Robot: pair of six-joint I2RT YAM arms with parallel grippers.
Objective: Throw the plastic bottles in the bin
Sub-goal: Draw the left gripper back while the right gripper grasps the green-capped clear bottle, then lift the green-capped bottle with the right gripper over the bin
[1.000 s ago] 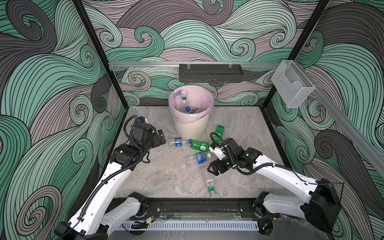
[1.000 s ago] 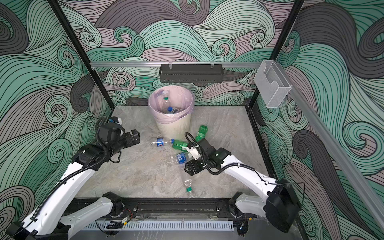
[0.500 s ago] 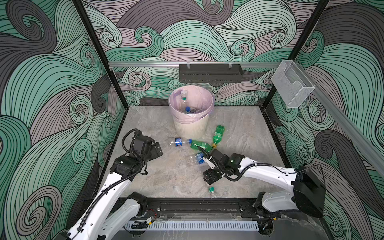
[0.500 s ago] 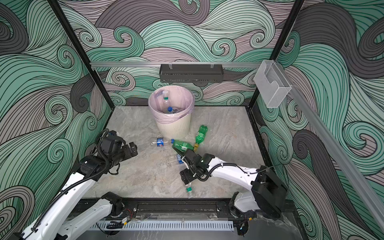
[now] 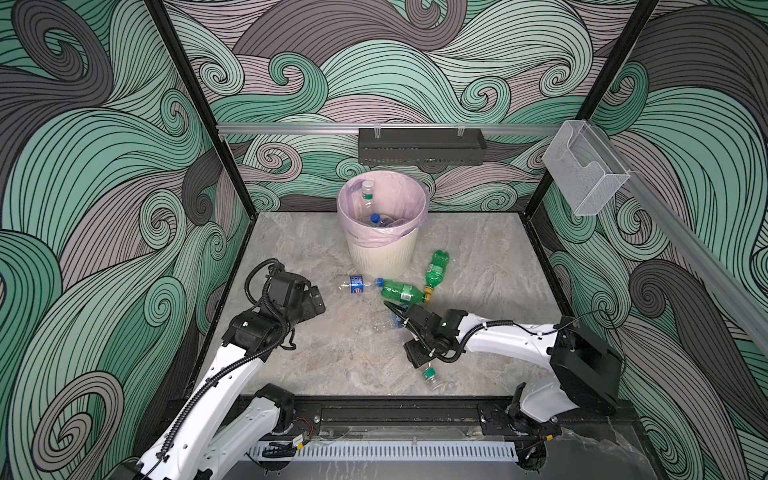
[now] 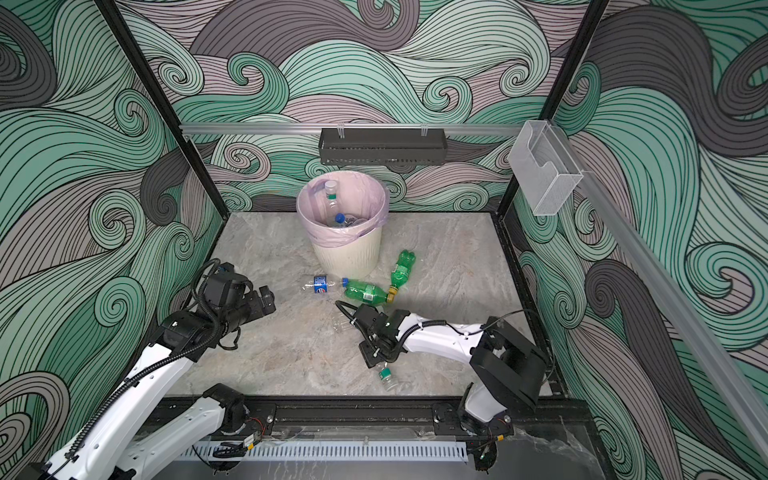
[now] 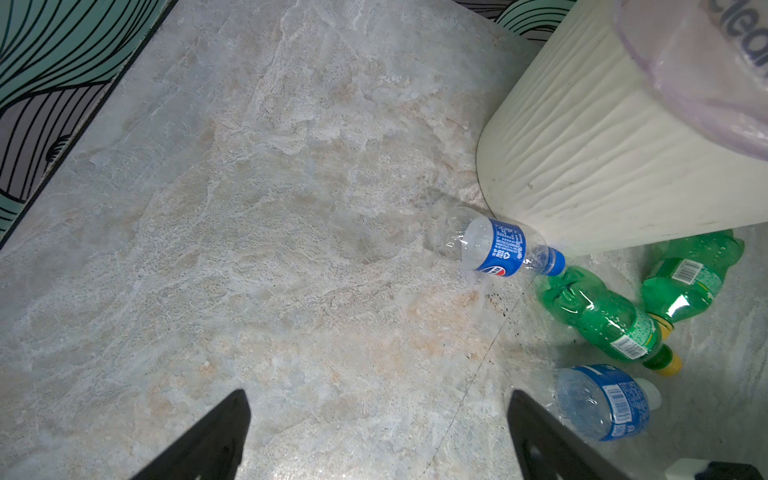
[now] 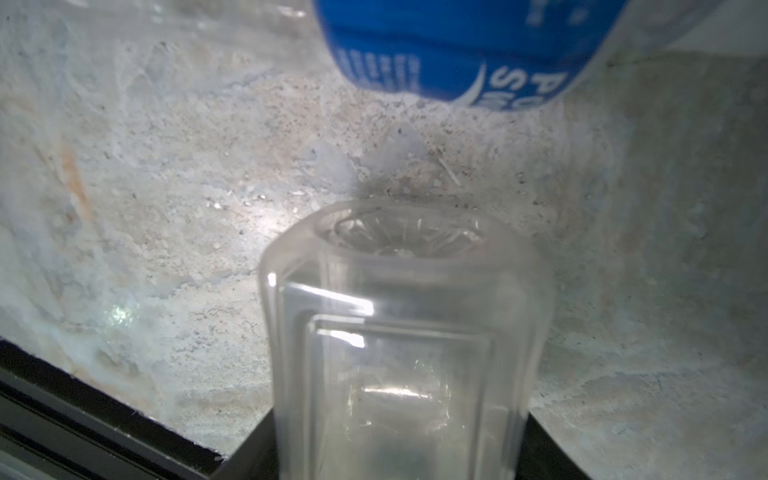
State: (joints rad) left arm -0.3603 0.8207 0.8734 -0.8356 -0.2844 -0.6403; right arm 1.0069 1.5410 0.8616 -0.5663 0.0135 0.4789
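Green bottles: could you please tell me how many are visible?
2. One green bottle lies in front of the bin; the other green bottle right of it, caps nearly meeting. The bin may hide more.

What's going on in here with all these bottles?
A two-armed robot is filling a round cream ribbed pink-lined bin with plastic bottles; some already lie inside. The right arm's fingers straddle a clear green-capped bottle near the front edge; whether they grip it is unclear. The left arm's fingers are open and empty. Two green bottles and two blue-labelled ones lie nearer the bin.
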